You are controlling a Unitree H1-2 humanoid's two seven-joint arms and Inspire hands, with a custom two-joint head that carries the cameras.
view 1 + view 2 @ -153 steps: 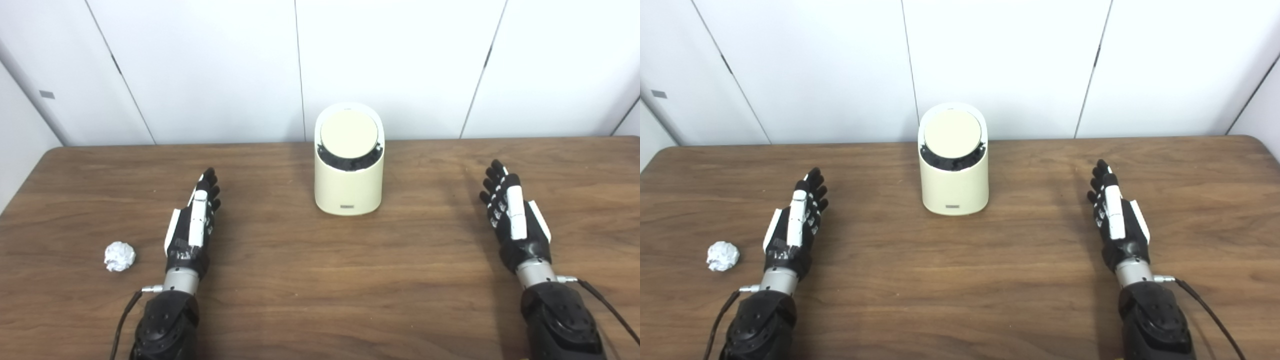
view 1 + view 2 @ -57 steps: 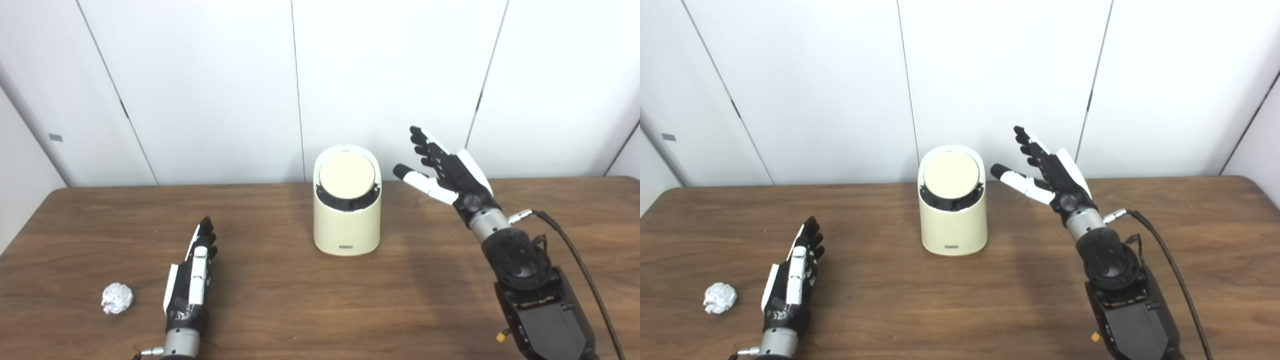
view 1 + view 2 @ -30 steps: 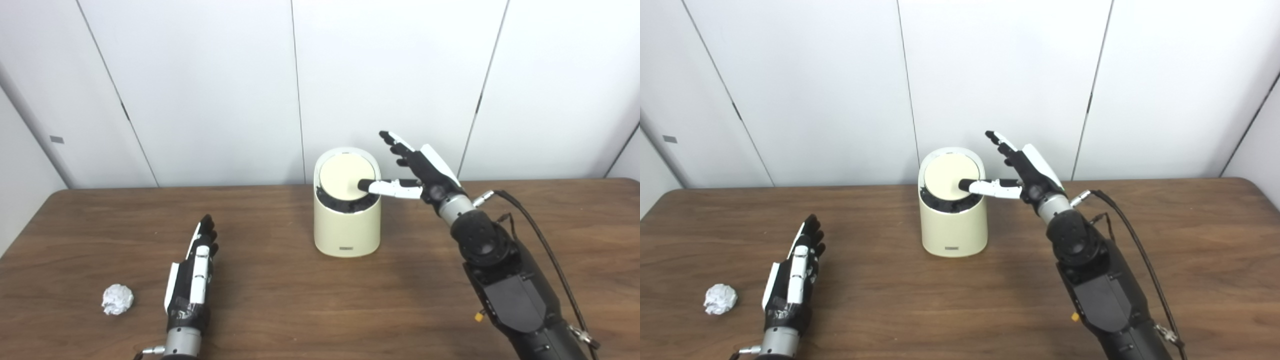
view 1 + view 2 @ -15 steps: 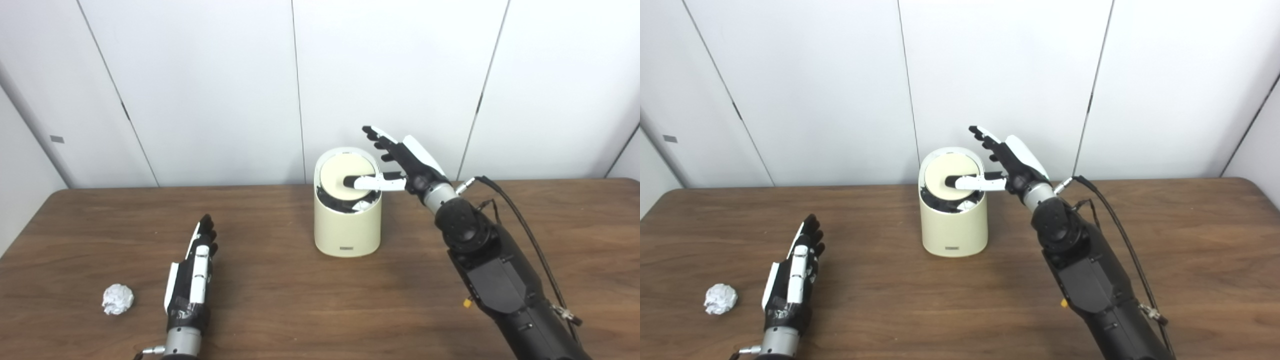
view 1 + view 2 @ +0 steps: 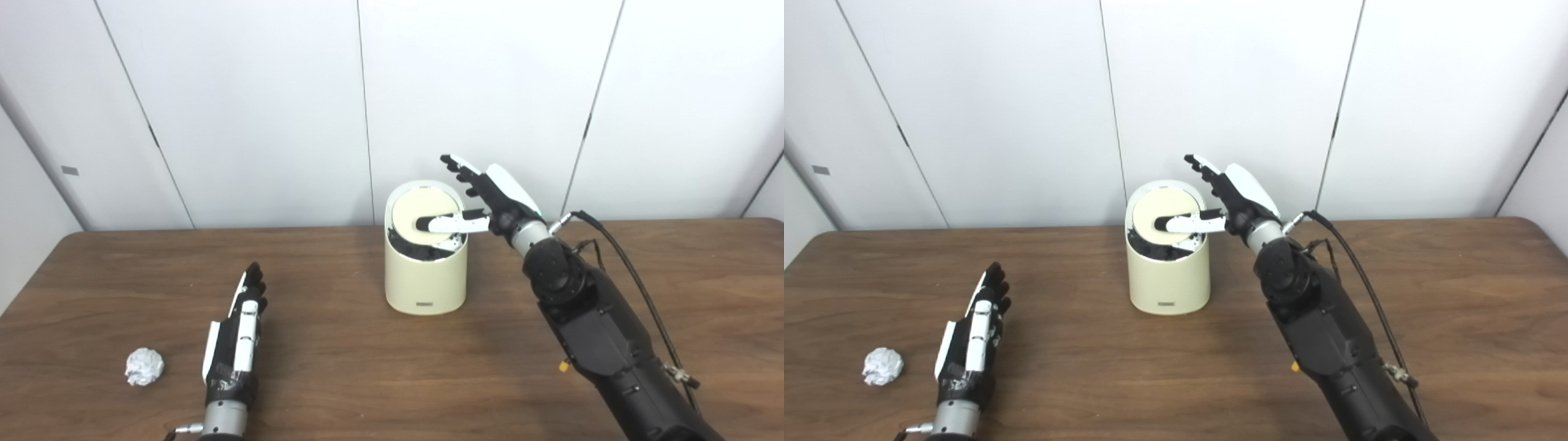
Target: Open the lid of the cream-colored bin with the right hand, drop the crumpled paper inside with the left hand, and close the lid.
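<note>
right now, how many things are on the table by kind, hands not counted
Bins: 1, the cream-colored bin with its round lid
Crumpled paper balls: 1, the crumpled paper near the table's left end
Total: 2

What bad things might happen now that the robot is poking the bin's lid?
Only the thumb of the right hand presses on the round lid; it might slip off, and the lid could swing shut. The cream bin stands free on the table, so a hard push might slide or tip it. The crumpled paper lies apart from the left hand, so fetching it may take long while the lid must stay open.
</note>
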